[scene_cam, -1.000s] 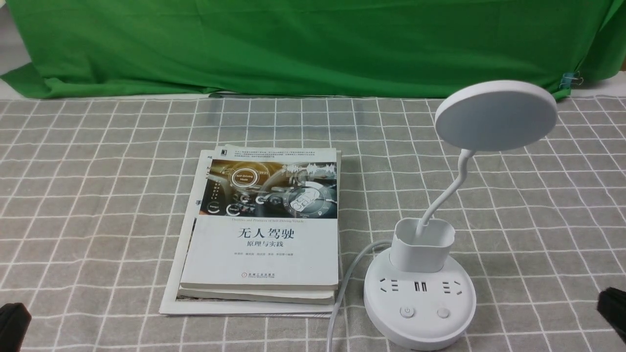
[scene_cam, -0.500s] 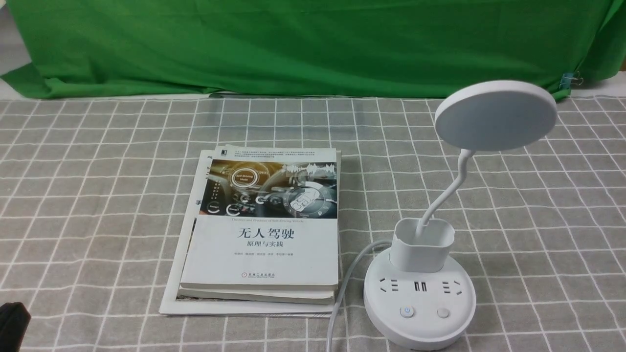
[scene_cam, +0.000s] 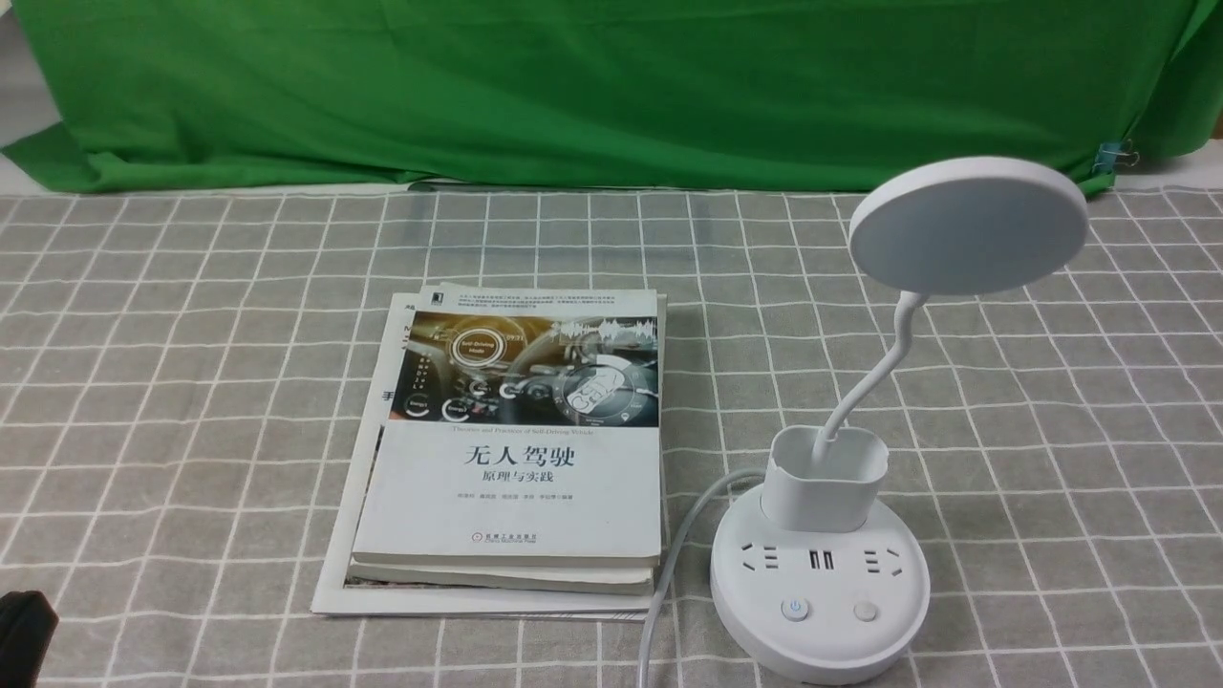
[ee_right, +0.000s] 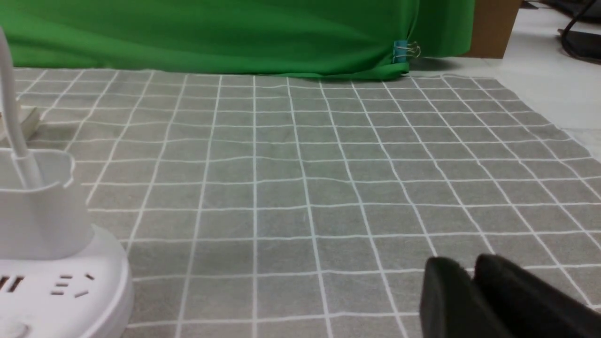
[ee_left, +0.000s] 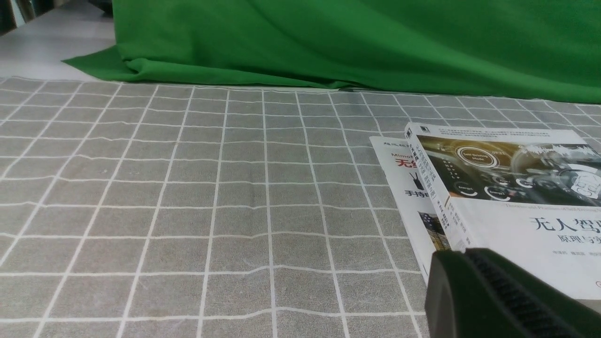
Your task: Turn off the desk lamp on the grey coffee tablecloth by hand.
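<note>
The white desk lamp stands on the grey coffee tablecloth (scene_cam: 191, 401) at the front right. Its round base (scene_cam: 820, 621) carries sockets and two buttons, and the left button (scene_cam: 795, 609) shows a blue tint. The cup-like holder (scene_cam: 825, 478), bendy neck and disc head (scene_cam: 968, 226) rise above the base. The base (ee_right: 70, 291) and holder also show in the right wrist view. My left gripper (scene_cam: 24, 635) sits at the front left corner, with its jaws together (ee_left: 453, 257). My right gripper (ee_right: 469, 270) is part open and empty, low over the cloth, apart from the base. It is out of the front view.
A stack of books (scene_cam: 516, 449) lies left of the lamp, and the lamp's white cable (scene_cam: 669, 573) runs forward between them. The books (ee_left: 507, 188) lie just beyond my left gripper. A plain green cloth (scene_cam: 592, 86) hangs along the back, held by a clip (scene_cam: 1113, 156).
My right gripper has drawn back out of the front view at the right edge. The lamp's left button has gone from grey to blue-tinted. The left gripper barely moved.
</note>
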Controlling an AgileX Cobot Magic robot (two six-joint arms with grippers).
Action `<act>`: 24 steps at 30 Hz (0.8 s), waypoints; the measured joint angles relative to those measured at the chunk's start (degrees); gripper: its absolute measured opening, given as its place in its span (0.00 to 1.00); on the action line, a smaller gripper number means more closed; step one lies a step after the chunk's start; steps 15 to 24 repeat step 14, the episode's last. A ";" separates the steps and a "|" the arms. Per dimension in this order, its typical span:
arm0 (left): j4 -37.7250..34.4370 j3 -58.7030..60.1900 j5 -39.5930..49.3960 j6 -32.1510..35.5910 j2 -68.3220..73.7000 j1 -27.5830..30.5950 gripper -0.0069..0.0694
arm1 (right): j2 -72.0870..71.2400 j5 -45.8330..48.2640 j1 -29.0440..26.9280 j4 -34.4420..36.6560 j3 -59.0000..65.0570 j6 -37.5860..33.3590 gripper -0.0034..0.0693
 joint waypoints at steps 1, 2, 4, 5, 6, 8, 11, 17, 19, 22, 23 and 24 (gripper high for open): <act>0.00 0.00 0.00 0.00 0.00 0.00 0.09 | 0.00 0.00 0.00 0.00 0.00 0.00 0.24; 0.00 0.00 0.00 0.00 0.00 0.00 0.09 | 0.00 0.00 0.00 0.00 0.00 0.00 0.24; 0.00 0.00 0.00 0.00 0.00 0.00 0.09 | 0.00 0.00 0.00 0.00 0.00 0.00 0.25; 0.06 0.00 0.00 0.00 0.00 0.00 0.09 | 0.00 0.00 0.00 0.00 0.00 0.04 0.25; 0.06 0.00 0.00 0.00 0.00 0.00 0.09 | 0.00 0.00 0.00 0.00 0.00 0.04 0.26; 0.11 0.00 0.00 0.00 0.00 0.00 0.09 | 0.00 0.00 0.00 0.00 0.00 0.04 0.26; 0.11 0.00 0.00 0.00 0.00 0.00 0.09 | 0.00 0.00 0.00 0.00 0.00 0.04 0.28; 0.12 0.00 -0.04 0.00 0.00 0.00 0.09 | 0.00 -0.08 0.00 0.00 0.00 0.04 0.30; 0.12 0.00 -0.04 0.00 0.00 0.00 0.09 | 0.00 -0.08 0.00 0.00 0.00 0.04 0.30; 0.12 0.00 -0.04 0.00 0.00 0.00 0.09 | 0.00 -0.08 0.00 0.00 0.00 0.04 0.30; 0.12 0.00 -0.04 0.00 0.00 0.00 0.09 | 0.00 -0.08 0.00 0.00 0.00 0.04 0.30; 0.12 0.00 -0.04 0.00 0.00 0.00 0.09 | 0.00 -0.08 0.00 0.00 0.00 0.04 0.30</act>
